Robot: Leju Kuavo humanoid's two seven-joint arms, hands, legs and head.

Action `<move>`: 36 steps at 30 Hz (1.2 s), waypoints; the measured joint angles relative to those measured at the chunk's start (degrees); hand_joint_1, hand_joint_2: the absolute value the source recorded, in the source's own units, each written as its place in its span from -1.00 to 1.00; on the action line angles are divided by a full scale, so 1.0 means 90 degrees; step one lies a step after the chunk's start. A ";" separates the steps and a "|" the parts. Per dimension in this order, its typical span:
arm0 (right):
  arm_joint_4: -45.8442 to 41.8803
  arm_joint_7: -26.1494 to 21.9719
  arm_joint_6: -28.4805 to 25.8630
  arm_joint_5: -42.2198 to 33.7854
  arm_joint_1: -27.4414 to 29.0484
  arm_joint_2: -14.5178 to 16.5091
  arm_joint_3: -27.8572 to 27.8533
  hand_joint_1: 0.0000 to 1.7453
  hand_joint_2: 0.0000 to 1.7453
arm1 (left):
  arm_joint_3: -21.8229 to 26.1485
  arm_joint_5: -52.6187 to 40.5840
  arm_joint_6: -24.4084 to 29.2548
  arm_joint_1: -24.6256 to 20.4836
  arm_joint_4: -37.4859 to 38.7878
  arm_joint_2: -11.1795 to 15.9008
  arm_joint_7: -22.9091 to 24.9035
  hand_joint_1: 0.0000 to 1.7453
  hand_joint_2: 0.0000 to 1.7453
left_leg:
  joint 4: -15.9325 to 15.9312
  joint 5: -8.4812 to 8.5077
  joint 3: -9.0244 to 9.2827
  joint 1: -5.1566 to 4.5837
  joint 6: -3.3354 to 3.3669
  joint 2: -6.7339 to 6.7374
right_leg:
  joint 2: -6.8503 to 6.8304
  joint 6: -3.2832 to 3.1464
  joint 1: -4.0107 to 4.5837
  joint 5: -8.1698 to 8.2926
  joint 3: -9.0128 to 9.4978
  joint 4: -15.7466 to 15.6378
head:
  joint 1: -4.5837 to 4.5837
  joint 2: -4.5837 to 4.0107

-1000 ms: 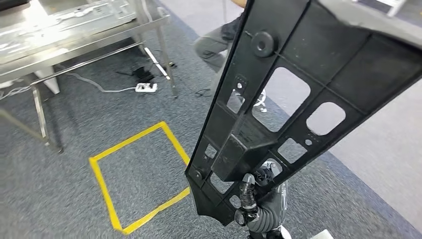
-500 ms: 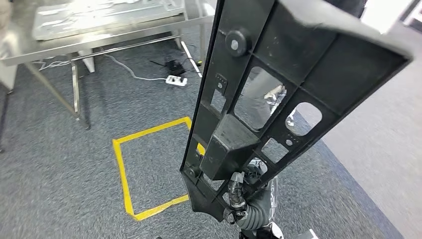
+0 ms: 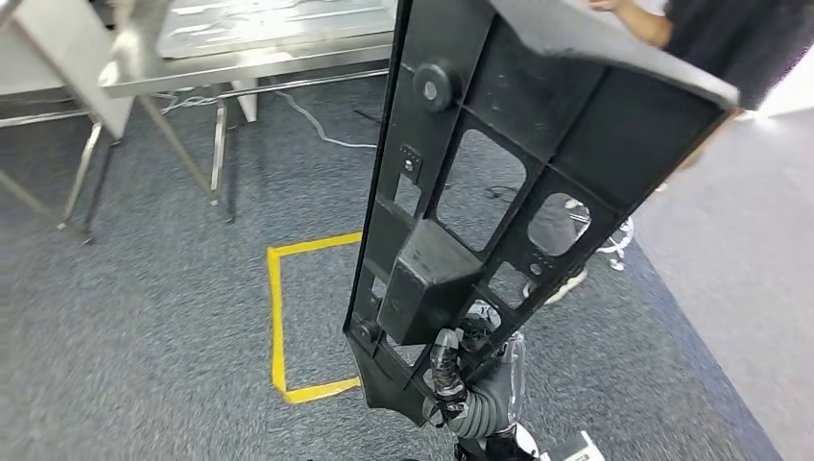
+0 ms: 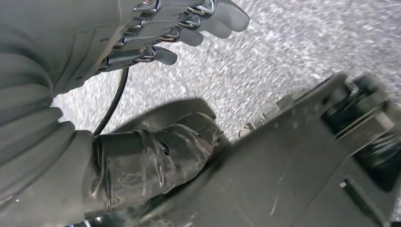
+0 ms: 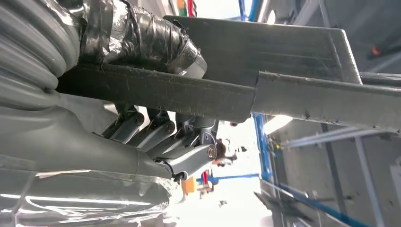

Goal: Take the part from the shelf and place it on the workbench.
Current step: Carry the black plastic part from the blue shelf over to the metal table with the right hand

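The right hand [image 5: 156, 137] is clamped on the lower edge of the black part [image 3: 499, 173], thumb on one face and fingers [image 5: 189, 156] curled against the other. In the head view that hand [image 3: 461, 389] is half hidden behind the ribbed, cut-out plastic. The left hand [image 4: 142, 42] holds nothing, fingers apart. The part's top is cut off. Behind it lie grey carpet [image 3: 144, 336], a yellow taped square [image 3: 276, 317], a steel workbench [image 3: 259, 43] and a partly hidden person [image 3: 715, 43].

L hand [image 4: 156, 42]: grey ribbed cover, metal fingers | thumb black-taped | R hand [image 5: 156, 137]: same, clear plastic wrap
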 joint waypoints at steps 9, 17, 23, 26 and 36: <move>0.0082 0.0794 0.0018 -0.0079 -0.0031 -0.0035 0.0000 1.00 1.00 | -0.0002 -0.0288 -0.0013 -0.0015 0.0000 0.0002 0.0112 -1.00 1.00 | -0.1727 0.0687 0.0883 -0.0092 0.0247 0.0304 | -0.0481 0.0231 0.0073 -0.0158 0.0152 -0.0015 | 0.0033 0.0000; 0.0116 0.1084 0.0101 -0.0197 -0.0018 -0.0335 0.0000 1.00 1.00 | -0.0004 -0.0374 0.0064 -0.0019 0.0000 -0.0062 0.0183 -1.00 1.00 | -0.1736 0.0680 0.0941 -0.0036 0.0365 -0.0184 | 0.0198 0.0307 0.0031 -0.0503 -0.0633 0.1345 | 0.0117 0.0000; 0.0061 0.0973 0.0138 -0.0275 -0.0035 -0.0378 0.0000 1.00 1.00 | -0.0041 -0.0489 0.0068 -0.0021 0.0000 -0.0101 0.0205 -1.00 1.00 | -0.1620 0.0609 0.0883 -0.0051 0.0201 -0.0306 | 0.0333 0.0186 0.0043 0.0045 -0.0153 0.0099 | 0.0106 0.0000; 0.0015 0.0871 0.0164 -0.0413 -0.0034 -0.0383 -0.0001 1.00 1.00 | -0.0058 -0.0496 0.0065 -0.0019 0.0000 -0.0121 0.0183 -1.00 1.00 | -0.1310 0.0402 0.0752 -0.0037 0.0105 -0.0177 | 0.0290 0.0082 0.0010 0.0078 -0.0102 0.0027 | 0.0080 0.0000; -0.0006 0.0819 0.0206 -0.0571 -0.0007 -0.0398 -0.0002 1.00 1.00 | -0.0108 -0.0489 0.0078 -0.0042 0.0000 -0.0155 0.0116 -1.00 1.00 | -0.1590 0.0613 0.0901 -0.0044 0.0132 0.0086 | 0.0161 0.0121 0.0043 0.0025 -0.0038 0.0021 | 0.0059 0.0000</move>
